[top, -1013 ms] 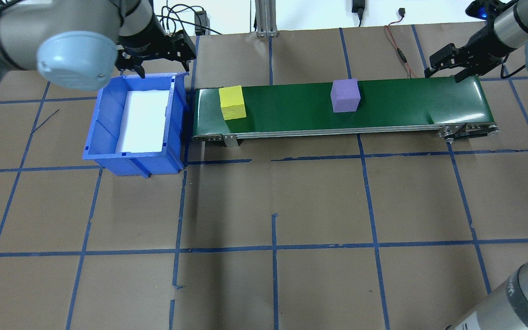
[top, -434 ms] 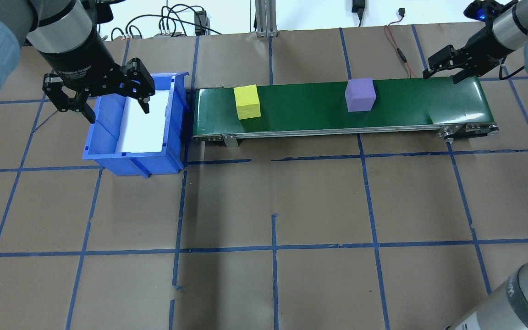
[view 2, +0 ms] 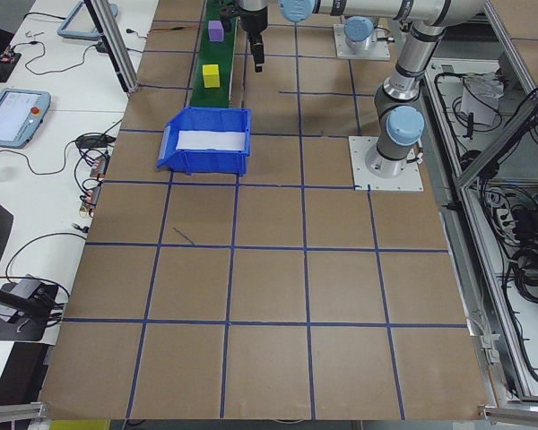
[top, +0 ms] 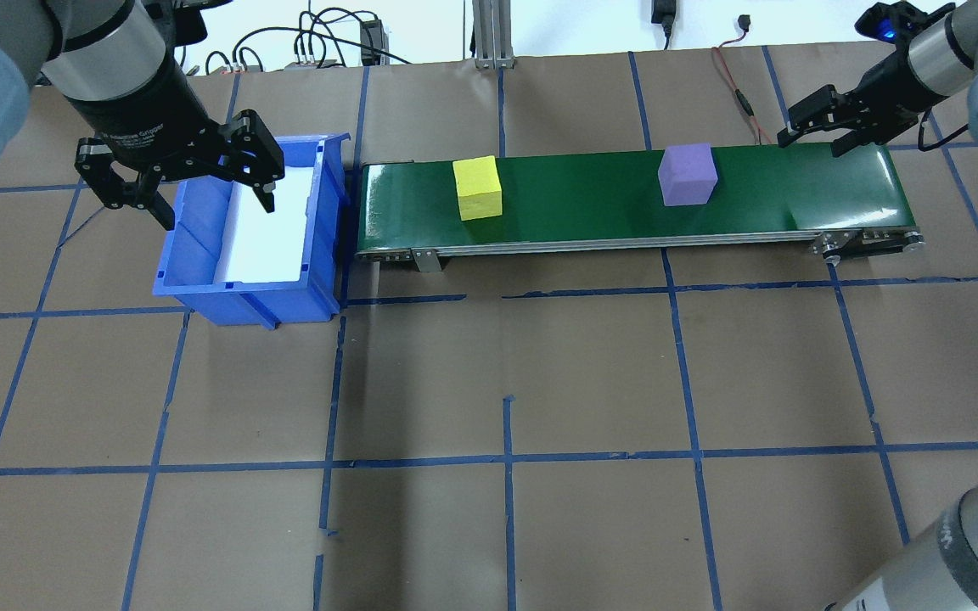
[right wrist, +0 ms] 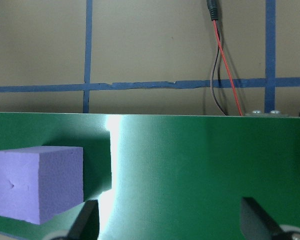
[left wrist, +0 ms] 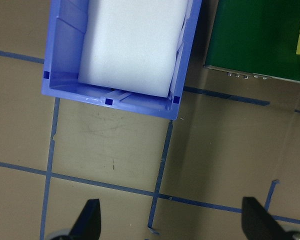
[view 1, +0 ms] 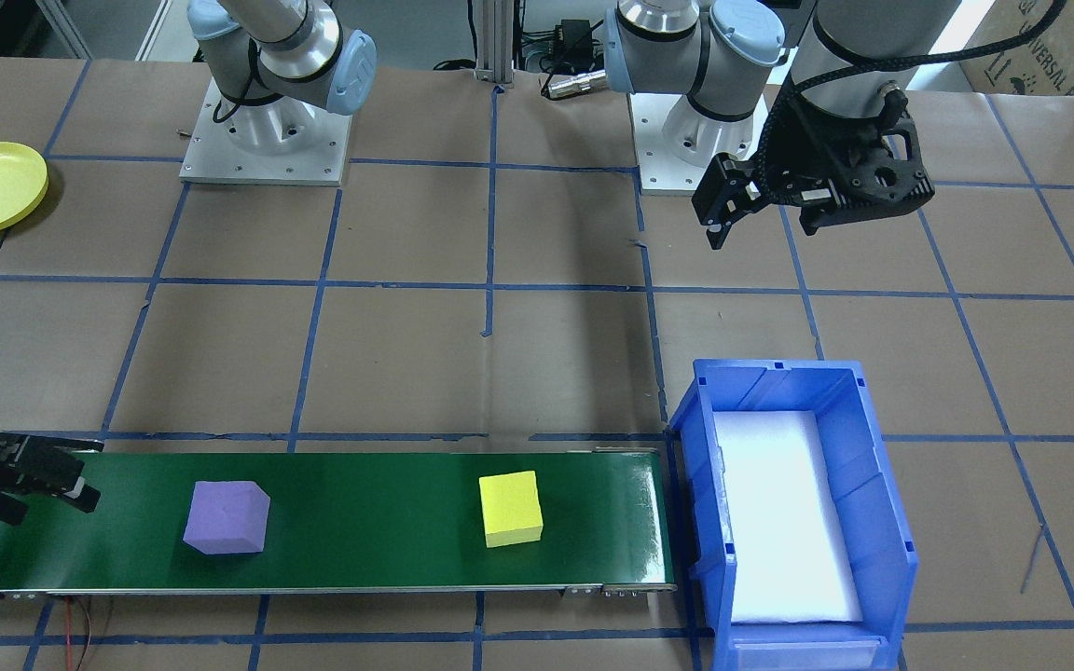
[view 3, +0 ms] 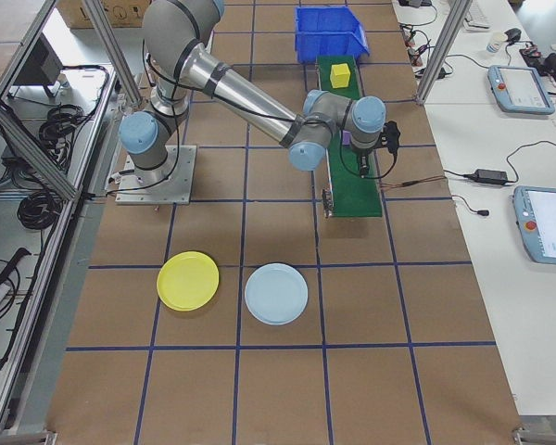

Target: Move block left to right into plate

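Observation:
A purple block (top: 687, 174) and a yellow block (top: 477, 187) sit on the green conveyor belt (top: 591, 212); the purple one also fills the lower left of the right wrist view (right wrist: 37, 182). My right gripper (top: 812, 142) hovers open over the belt's right end, a short way beyond the purple block, holding nothing. My left gripper (top: 217, 212) hangs open and empty high up near the blue bin's front right corner. A yellow plate (view 3: 187, 280) and a light blue plate (view 3: 276, 293) lie on the table on the robot's right side, apart from the belt.
The bin stands against the belt's left end and holds only a white foam liner (top: 264, 225). A red and black cable (top: 735, 89) runs behind the belt's right end. Blue tape lines grid the brown table.
Both blocks have ridden the belt to the right. My left gripper swung toward the front, to high up near the bin's front right corner. The right gripper has barely shifted.

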